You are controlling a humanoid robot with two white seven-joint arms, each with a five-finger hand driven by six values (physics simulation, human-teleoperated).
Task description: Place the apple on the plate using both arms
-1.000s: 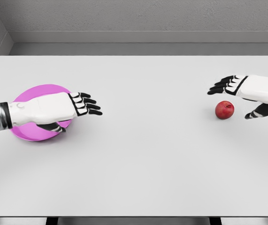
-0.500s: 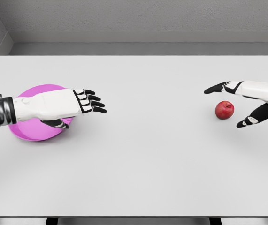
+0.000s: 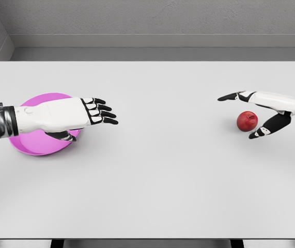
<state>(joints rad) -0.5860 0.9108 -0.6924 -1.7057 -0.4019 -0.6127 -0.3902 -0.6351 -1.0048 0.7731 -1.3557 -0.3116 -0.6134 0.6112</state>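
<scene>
Reaching for the fruit is the step in hand, judged from the single head view: your right hand [image 3: 258, 111] comes in from the right edge with fingers and thumb spread wide, one on the far side and one on the near side of the apple [image 3: 247, 121], which sits in the opening between them. Contact cannot be confirmed; the hand looks released and is grasping nothing. The apple rests on the table [image 3: 157, 170] at the right side, well apart from the plate [image 3: 26, 147]. Your next move calls for closing the fingers squarely round the apple before any lift, since a round fruit may roll away from a one-sided touch. Your left hand [image 3: 82, 116] hangs over the plate at the left side, fingers extended toward the table's middle, relaxed and holding nothing. As to containers, the pink plate is the only one present; its visible portion carries nothing, though the left hand and forearm hide much of its surface.
</scene>
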